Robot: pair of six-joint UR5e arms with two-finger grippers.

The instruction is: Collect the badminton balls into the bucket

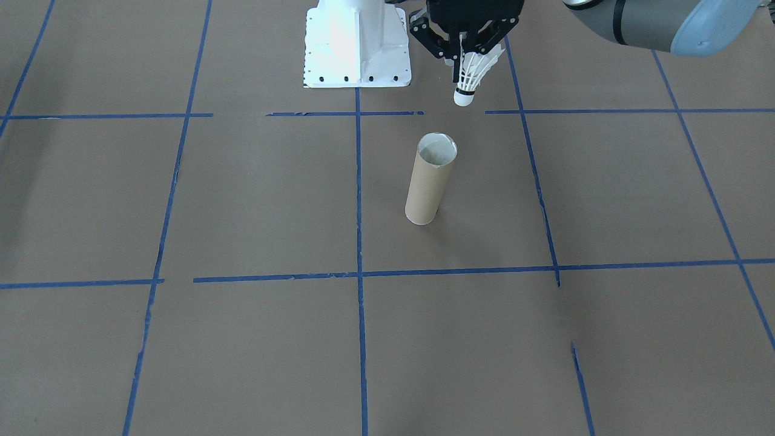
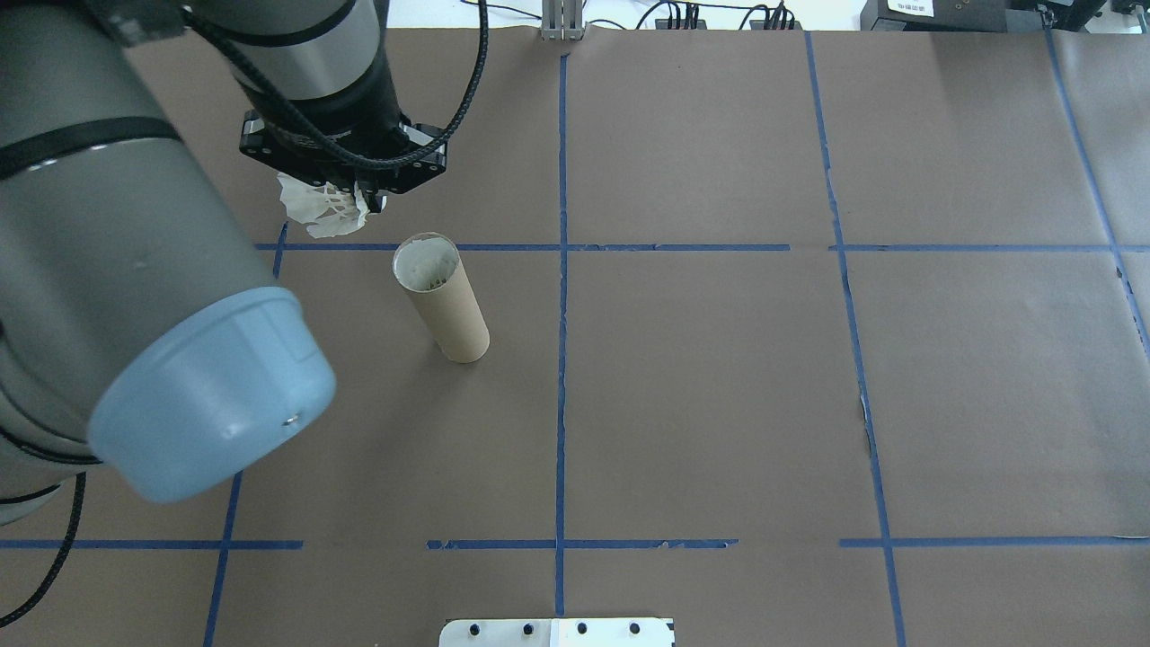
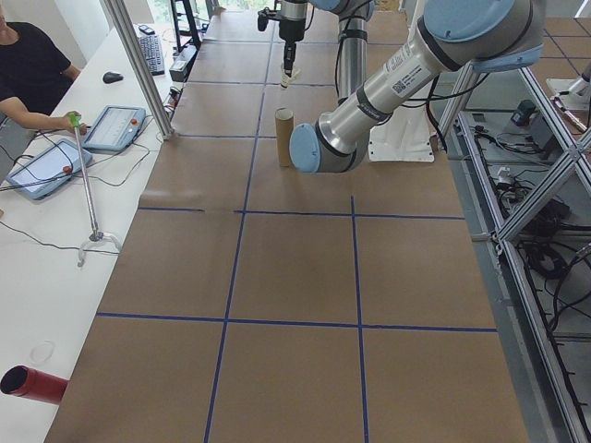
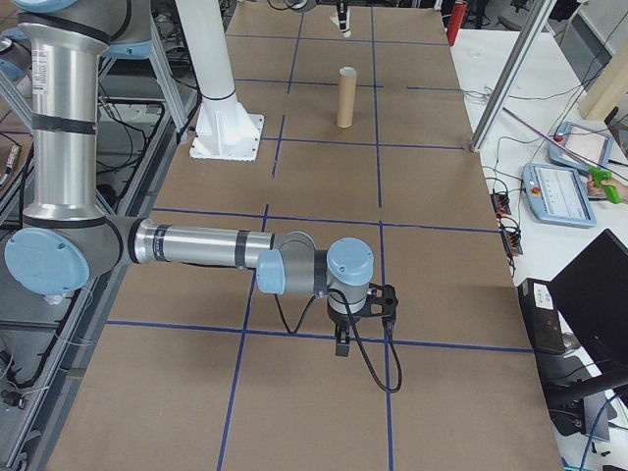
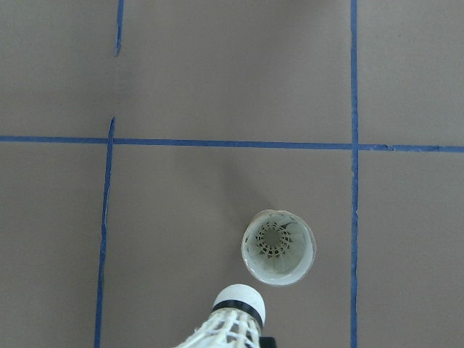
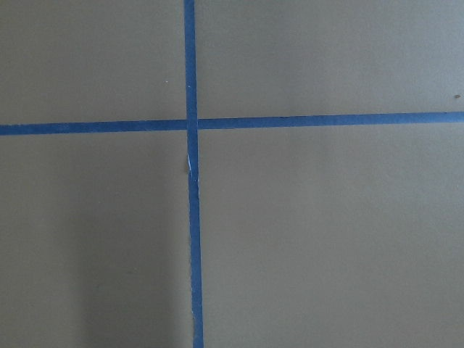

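Table (image 2: 719, 404) w/ brown paper and blue tape grid is wide open all round the tube, nothing else standing on the paper near it, so plenty of room to swing in from any side; only the white robot base (image 1: 357, 45) sits on the tube's robot side, off to one side of my path. My right arm's parked well away from the tube; its gripper (image 4: 343, 339) shows only in the side view, so can't tell if it's spread or closed, and its wrist cam sees bare paper + tape. The tube (image 1: 430, 178) stands upright, mouth open, and looks like there's already feather lattice down inside per the left wrist view. My left gripper (image 1: 463, 51) is pinching the shuttlecock (image 1: 472, 75) by its skirt, cork tip down, hanging above and just beside the tube's mouth, on the robot side, not yet over it. To do this well imo: slide across till the cork is centred on the mouth, keep it vertical, lower till the cork's inside the rim, then release. Mouth's barely wider than the skirt, so off-centre = catch the rim and tip the tube.
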